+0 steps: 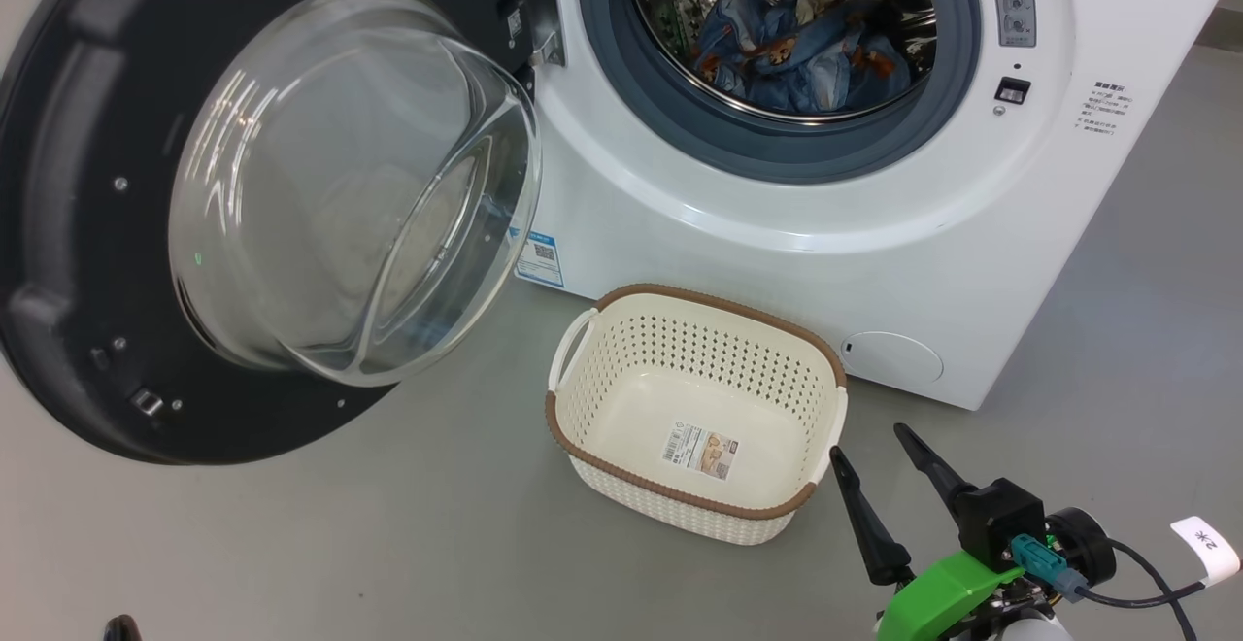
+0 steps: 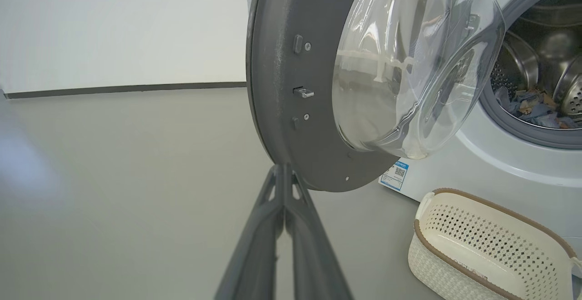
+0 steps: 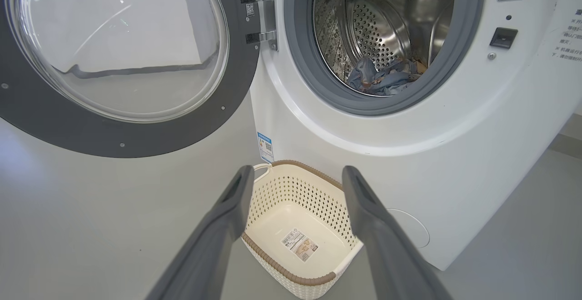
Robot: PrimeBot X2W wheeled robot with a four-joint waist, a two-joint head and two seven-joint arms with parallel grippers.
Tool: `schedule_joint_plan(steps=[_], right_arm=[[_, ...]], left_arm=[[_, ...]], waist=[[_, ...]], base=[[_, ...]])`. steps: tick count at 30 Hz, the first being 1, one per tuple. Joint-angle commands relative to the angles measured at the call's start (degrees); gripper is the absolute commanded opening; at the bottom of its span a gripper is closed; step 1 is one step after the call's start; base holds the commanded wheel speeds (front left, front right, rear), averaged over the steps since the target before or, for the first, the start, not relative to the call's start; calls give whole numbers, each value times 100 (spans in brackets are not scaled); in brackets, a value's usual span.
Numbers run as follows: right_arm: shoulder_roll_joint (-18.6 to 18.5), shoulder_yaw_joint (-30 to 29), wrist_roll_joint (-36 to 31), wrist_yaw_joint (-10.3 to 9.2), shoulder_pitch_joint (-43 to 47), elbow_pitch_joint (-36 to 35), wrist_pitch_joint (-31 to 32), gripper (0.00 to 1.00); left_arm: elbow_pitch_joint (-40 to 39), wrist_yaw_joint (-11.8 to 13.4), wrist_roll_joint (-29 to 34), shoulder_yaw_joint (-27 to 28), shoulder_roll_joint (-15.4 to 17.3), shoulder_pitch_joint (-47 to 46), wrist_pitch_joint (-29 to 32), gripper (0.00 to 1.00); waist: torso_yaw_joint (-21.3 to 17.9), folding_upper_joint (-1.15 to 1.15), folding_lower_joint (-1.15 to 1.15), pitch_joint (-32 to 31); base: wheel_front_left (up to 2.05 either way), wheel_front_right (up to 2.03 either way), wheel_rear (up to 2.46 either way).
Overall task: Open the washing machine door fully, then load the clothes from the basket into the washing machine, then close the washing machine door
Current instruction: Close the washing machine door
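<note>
Two steps judged done, with closing in hand. Far left: washing machine door (image 1: 58, 233) swung fully open, wide dark rim hard and matte on its inner face, bulging clear glass bowl (image 1: 340, 185) smooth and glossy at centre. Just under the rim's lower edge, in the left wrist view: left gripper (image 2: 284, 172), long dark fingers (image 2: 259, 245) pressed flat together, gripping nothing. Tips close to the rim, contact impossible to tell. Next, probably: bring those shut fingers behind the rim's outer side and sweep the door round on its hinge (image 3: 269, 9) until latched. Centre, on smooth grey floor (image 1: 388, 544): basket (image 1: 680, 350) of cream perforated plastic with a brown woven-look rim, emptied, bare but for a label (image 1: 701, 450). Above: washing machine (image 1: 777, 272), white glossy front, grey-blue rubber gasket (image 1: 621, 68), perforated steel drum (image 3: 386, 32) holding the clothes (image 1: 796, 49), soft crumpled blue fabric with orange figures. Lower right: right gripper (image 1: 867, 439), fingers spread apart, empty, just beside the basket.
</note>
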Motion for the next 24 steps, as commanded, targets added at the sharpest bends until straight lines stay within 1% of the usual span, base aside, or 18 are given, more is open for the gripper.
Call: schedule_joint_plan(steps=[1,5,10,13,15,19,20,22,24], right_arm=[[29,145,-33,35,-74,-139,-28,100],[29,127,-18,35,-49,-154,-28,100],[29,112,0,35,-25,-176,-28,100],[29,90,-10,35,-11,-186,-28,100],[29,72,-20,35,0,-199,-28,100],[29,50,-38,35,23,-226,-28,100],[29,47,-40,35,30,-232,-28,100],[29,40,-39,35,45,-241,-28,100],[29,26,-36,35,58,-258,-28,100]], left_arm=[[-110,-21,-58,205,28,-161,-47,0],[-134,-199,-203,354,28,-263,-47,0],[-184,-450,-312,745,58,-511,-47,0],[-161,-597,-461,1015,130,-736,-47,0],[-123,-707,-676,1235,172,-945,-47,0],[26,-985,-966,1571,492,-1385,-47,0],[82,-1030,-1114,1651,533,-1516,-47,0],[247,-1115,-1261,1767,771,-1748,1,0],[464,-1191,-1534,1921,949,-2027,47,0]], waist=[[0,0,0,0],[-3,0,0,6],[-10,0,0,34],[-20,0,0,50],[-25,0,0,59],[-41,0,0,68],[-42,0,0,70],[-48,0,0,75],[-52,0,0,85]], base=[[0,0,0],[0,0,0],[0,0,0],[0,0,0],[0,0,0],[0,0,0],[0,0,0],[0,0,0],[0,0,0]])
